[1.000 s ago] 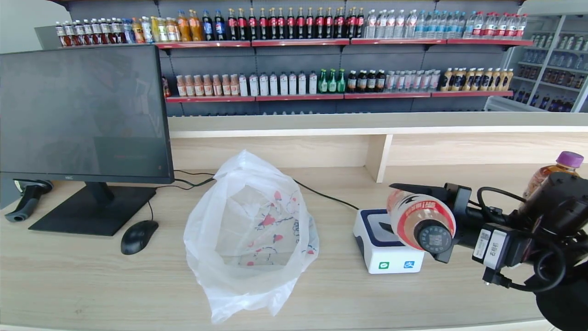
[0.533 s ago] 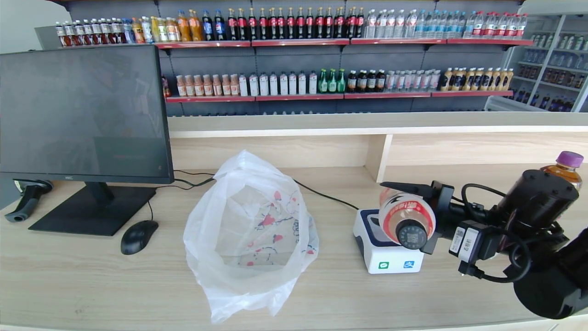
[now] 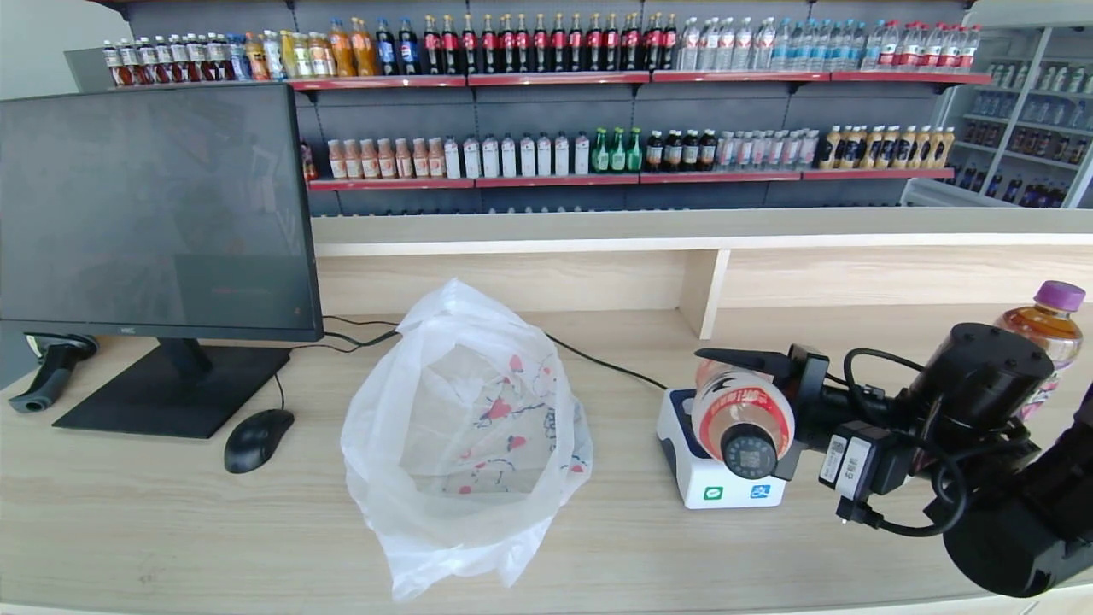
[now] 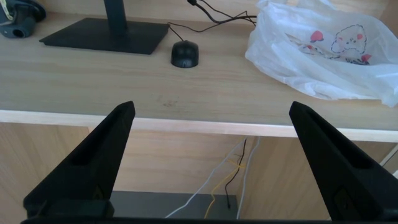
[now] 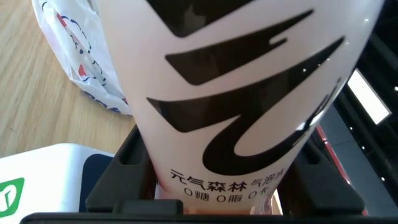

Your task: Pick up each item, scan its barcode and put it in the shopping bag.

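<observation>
A black handheld scanner (image 3: 49, 366) rests in its cradle at the far left of the pale wooden worktop (image 3: 213, 530). Beside it stands a dark, flat computer monitor (image 3: 158, 213) on a square black foot. A black computer mouse (image 3: 256, 438) lies just in front of that foot. In the left wrist view the left tool (image 4: 211, 109) hangs below the worktop's front edge, its two black fingers spread wide with nothing between them.

At the middle stands a thin white plastic shopping bag (image 3: 465, 436) printed with small red figures, its mouth gaping upward.

To its right sits a white box-shaped barcode reader (image 3: 713, 487) with a dark top. The right tool (image 3: 743, 408) is clenched on a pale plastic drink bottle (image 3: 730, 395) with a red and white label and a black cap. The bottle lies level, cap toward the robot, right over the reader and hiding part of its top. The right wrist view shows the bottle (image 5: 236, 93) wedged between black fingers (image 5: 124, 168).

Behind the right arm stands an amber drink bottle (image 3: 1049, 329) with a purple cap.
</observation>
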You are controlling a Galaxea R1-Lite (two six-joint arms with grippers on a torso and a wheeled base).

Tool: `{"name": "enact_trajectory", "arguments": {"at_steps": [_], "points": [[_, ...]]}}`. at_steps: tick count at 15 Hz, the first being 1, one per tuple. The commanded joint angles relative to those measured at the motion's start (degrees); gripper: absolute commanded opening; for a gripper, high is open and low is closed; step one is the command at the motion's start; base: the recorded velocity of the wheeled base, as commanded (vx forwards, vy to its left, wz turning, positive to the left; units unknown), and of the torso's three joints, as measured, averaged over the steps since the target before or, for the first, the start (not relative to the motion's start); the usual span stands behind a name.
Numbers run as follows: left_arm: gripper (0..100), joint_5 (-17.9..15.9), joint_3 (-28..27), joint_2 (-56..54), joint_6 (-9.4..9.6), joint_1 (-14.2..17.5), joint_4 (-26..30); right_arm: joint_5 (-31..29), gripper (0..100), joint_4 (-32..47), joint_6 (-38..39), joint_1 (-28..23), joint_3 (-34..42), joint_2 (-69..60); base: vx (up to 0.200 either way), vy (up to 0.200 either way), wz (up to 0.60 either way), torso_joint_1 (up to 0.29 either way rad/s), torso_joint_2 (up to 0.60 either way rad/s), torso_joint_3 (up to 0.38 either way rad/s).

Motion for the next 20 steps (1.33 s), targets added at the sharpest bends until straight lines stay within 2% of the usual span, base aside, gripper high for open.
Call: {"name": "enact_trajectory", "arguments": {"at_steps": [1,8,20], "points": [[100,0.07,0.0,-0.02,0.0,0.05,0.01,-1.01,0,-0.06,-0.83,0.0,0.66,-1.38,0.0,0.0,0.0,0.0,0.0,0.0],[100,0.07,0.0,-0.02,0.0,0.05,0.01,-1.28,0,-0.06,-3.73,2.29,0.84,-1.2,0.0,0.0,0.0,0.0,0.0,0.0],[100,-0.01,0.0,-0.02,0.0,-0.04,0.01,-1.72,0,-0.06,-7.07,2.38,1.72,-1.38,0.0,0.0,0.0,0.0,0.0,0.0]]}}
